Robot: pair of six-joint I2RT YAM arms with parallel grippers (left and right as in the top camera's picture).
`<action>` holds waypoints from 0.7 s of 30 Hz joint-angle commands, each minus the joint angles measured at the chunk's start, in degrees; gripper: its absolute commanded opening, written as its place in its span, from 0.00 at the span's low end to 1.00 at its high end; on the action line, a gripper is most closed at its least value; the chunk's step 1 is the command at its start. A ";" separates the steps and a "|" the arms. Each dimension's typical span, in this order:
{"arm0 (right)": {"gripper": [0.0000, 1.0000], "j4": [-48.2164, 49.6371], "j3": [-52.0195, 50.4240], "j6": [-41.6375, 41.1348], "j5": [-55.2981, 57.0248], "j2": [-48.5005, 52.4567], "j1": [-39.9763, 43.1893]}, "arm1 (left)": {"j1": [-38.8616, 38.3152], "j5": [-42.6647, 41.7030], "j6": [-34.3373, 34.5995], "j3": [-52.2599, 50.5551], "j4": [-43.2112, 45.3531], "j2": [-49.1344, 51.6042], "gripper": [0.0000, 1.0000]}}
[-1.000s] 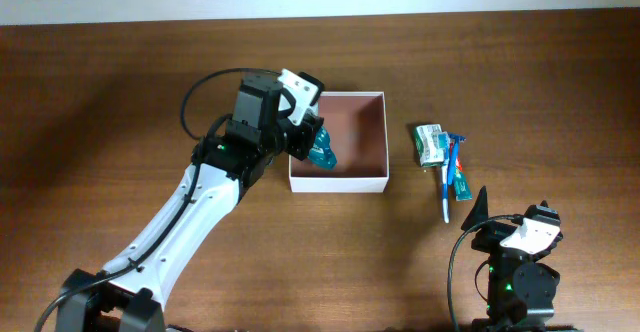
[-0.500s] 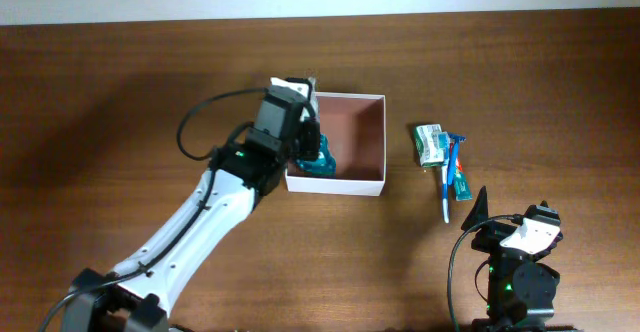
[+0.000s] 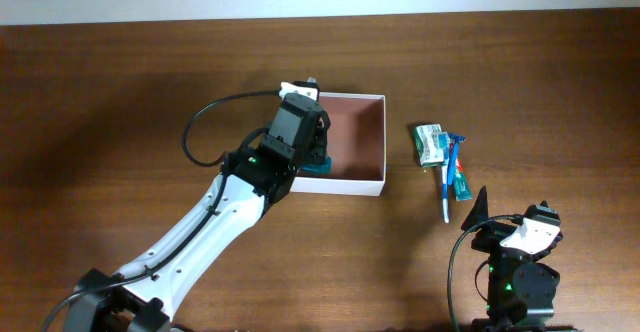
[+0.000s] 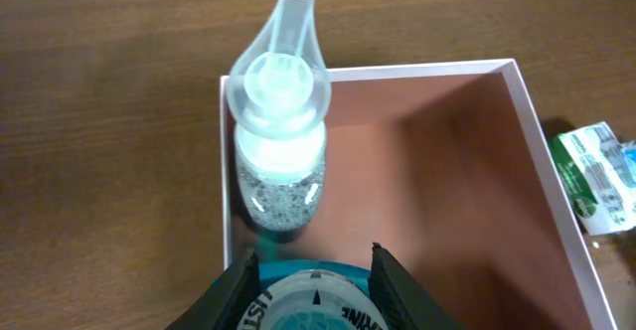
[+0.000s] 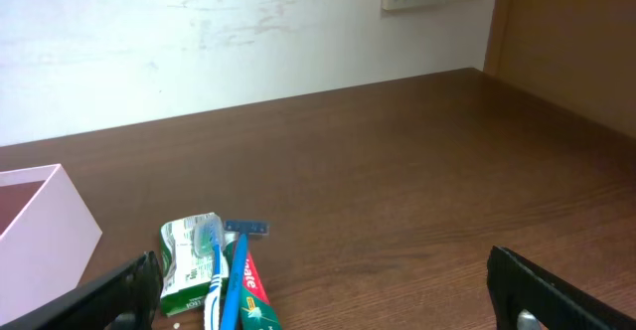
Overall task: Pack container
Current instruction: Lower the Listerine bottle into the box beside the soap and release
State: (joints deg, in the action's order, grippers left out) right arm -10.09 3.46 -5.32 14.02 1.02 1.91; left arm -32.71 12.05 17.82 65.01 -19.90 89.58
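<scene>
The container [image 3: 362, 137] is a shallow square box with white walls and a reddish-brown inside, at mid-table. My left gripper [image 3: 308, 148] is over its left part, shut on a teal bottle [image 3: 319, 164] with a white printed cap [image 4: 314, 305]. In the left wrist view a clear bottle [image 4: 281, 156] with a pale flip cap stands inside the container [image 4: 452, 171] against its left wall, just beyond the held bottle. My right gripper [image 3: 512, 228] is open and empty near the front right edge; it also shows in the right wrist view [image 5: 323, 278].
Right of the container lie a green-and-white carton [image 3: 430, 144], a toothbrush [image 3: 446, 190], a blue razor [image 3: 453, 152] and a toothpaste tube [image 3: 461, 185]. They also show in the right wrist view: carton [image 5: 179, 265], toothbrush [image 5: 213, 280], toothpaste [image 5: 254, 295].
My left arm has swung the teal bottle down into the left side of the container, and the box has shifted slightly. The right arm has not moved.
</scene>
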 commanded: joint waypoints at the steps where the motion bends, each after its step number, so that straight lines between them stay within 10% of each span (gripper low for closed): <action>1: 0.99 -0.46 -0.15 0.42 0.09 -0.17 0.42 | -0.07 2.38 -0.35 0.61 0.70 -0.44 0.27; 11: 0.98 -0.46 -0.15 0.42 0.09 -0.17 0.42 | -0.20 2.80 -0.79 0.61 0.79 3.23 0.29; 17: 0.99 -0.46 -0.15 0.42 0.09 -0.17 0.42 | -0.20 2.78 -0.79 0.63 3.08 3.63 0.63; 21: 0.98 -0.46 -0.15 0.42 0.09 -0.17 0.42 | -0.20 2.78 -0.79 0.63 3.13 3.63 0.68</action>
State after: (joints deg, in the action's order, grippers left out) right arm -10.09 3.46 -5.34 14.00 1.02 1.91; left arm -32.73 14.00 17.39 65.10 -17.08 92.84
